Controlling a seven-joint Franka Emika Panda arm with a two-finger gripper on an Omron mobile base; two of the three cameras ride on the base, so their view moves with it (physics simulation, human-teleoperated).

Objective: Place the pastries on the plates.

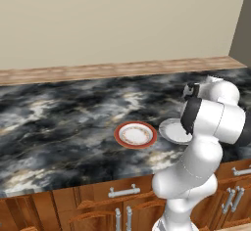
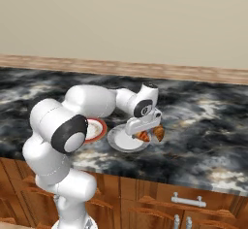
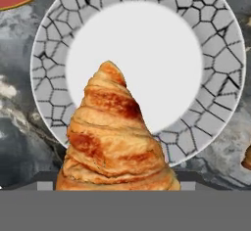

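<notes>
You face a dark marbled stone surface (image 1: 59, 122) veined in grey and white, backed by a wooden strip and a plain beige wall, with brown cabinet doors and metal handles below. Take the pale grey plate (image 2: 125, 141) as your landmark: it is round, with a smooth white centre and a rim patterned like cracked mosaic. Your hand (image 2: 143, 134) hangs just over its right edge, pinching the golden-orange pastry (image 3: 115, 137), a layered, ridged cone with flaky browned bands that tapers toward the plate's centre in the hand view. The fingers themselves show on both sides of the pastry's base there, and you also judge the grip from the pastry being held up. The dark brown pastry (image 2: 159, 133) lies on the surface just right of the pale plate's rim, close beside the hand. Left of the pale plate, almost touching it, sits the red-rimmed plate (image 1: 136, 134), with a patterned white centre.
</notes>
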